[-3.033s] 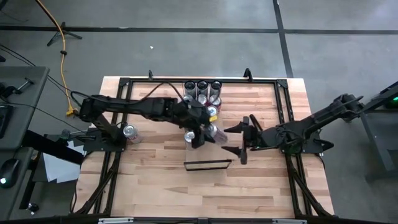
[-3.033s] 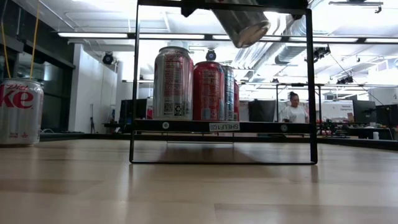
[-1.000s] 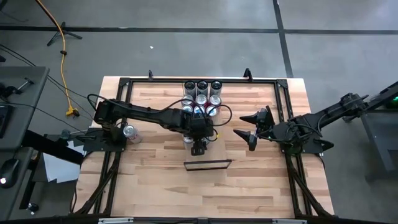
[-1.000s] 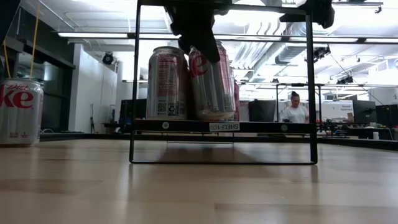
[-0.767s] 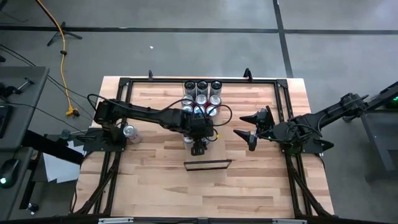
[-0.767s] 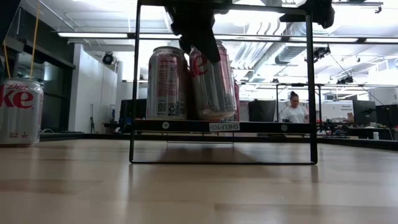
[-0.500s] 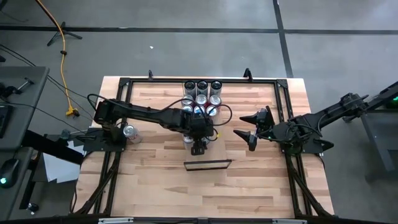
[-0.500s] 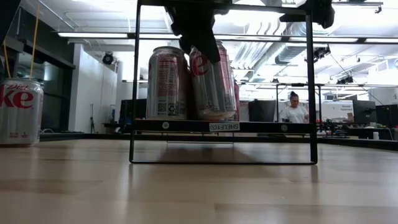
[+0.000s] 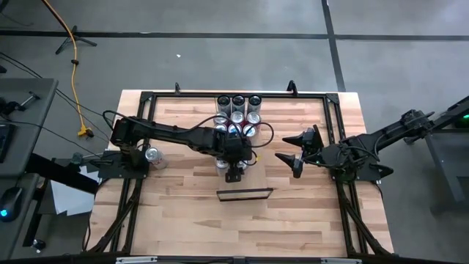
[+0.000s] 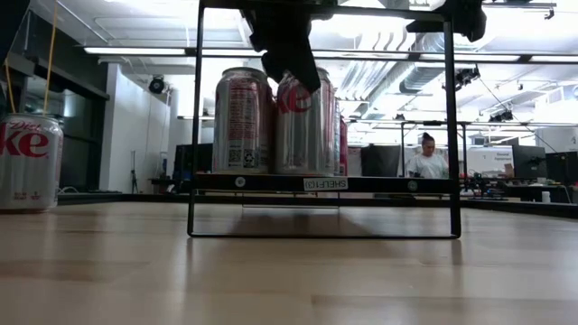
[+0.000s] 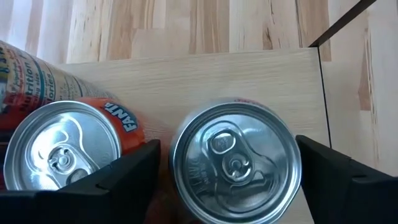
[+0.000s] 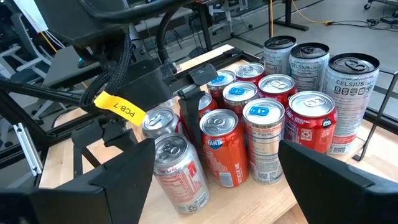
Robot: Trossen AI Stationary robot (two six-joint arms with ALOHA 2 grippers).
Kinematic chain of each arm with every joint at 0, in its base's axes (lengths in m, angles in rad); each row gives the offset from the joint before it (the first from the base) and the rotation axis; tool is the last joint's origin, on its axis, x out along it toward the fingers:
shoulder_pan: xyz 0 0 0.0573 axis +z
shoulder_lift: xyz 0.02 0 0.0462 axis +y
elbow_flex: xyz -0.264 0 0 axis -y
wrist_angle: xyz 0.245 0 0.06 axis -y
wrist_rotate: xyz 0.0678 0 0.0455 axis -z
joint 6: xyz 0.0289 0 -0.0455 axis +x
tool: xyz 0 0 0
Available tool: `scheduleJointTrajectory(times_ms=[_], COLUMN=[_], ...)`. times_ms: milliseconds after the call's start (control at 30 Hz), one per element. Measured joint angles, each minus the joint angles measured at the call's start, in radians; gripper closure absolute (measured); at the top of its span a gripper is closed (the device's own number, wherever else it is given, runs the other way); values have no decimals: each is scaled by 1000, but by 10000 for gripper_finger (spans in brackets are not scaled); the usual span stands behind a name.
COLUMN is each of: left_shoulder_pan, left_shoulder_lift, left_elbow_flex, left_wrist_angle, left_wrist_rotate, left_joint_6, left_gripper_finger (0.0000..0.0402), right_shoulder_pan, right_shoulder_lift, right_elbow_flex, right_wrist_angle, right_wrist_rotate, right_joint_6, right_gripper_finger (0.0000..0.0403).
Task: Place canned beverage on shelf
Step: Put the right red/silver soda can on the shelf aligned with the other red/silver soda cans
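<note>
A silver canned beverage with red lettering (image 10: 302, 122) stands upright by its base at the front end of the pale wooden shelf (image 11: 249, 74), beside an orange Fanta can (image 11: 62, 155). My left gripper (image 11: 227, 143) hangs over it, slanting down, open, with one finger on either side of the can's top (image 11: 235, 163). Several more cans (image 9: 238, 114) fill the shelf behind. My right gripper (image 9: 287, 147) waits open to the right of the shelf, above the table. My left gripper stands astride the can's upper part from above. A gap shows between one finger (image 11: 124, 177) and the can's wall. Whether the other finger (image 11: 339, 171) touches the rim I cannot tell. The can stands on its own on the shelf.
A Diet Coke can (image 9: 152, 155) stands on the table at the left, near the left arm's base. A black wire frame (image 9: 245, 193) stands in front of the shelf. The shelf's black front lip (image 10: 325, 183) shows through it.
The silver can under my left gripper has gone from leaning to one side to standing upright on the shelf. My left gripper has come down, and my right gripper has shifted sideways.
</note>
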Motion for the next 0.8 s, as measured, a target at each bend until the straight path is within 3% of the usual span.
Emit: scheduleJointTrajectory(times_ms=[200,433,533,667,800], left_shoulder_pan=[1,-1,-21,-70,-127], left_shoulder_lift=[-7,-40,-73,-152,-241], left_elbow_flex=[15,199,262,252,130], left_wrist_angle=[9,-32,-29,5,116], left_wrist_rotate=[6,12,11,15,14], left_joint_6=[2,5,5,-1,-35], left_gripper_finger=[96,96,96,96,96], right_shoulder_pan=[0,0,0,-2,-9], right_shoulder_lift=[0,-1,0,40,113], right_elbow_flex=[0,0,-1,-1,0], right_wrist_angle=[0,4,18,103,190], right_wrist_rotate=[0,-2,-65,-164,-216], right_joint_6=[-5,0,45,55,16], right_gripper_finger=[77,77,77,77,77])
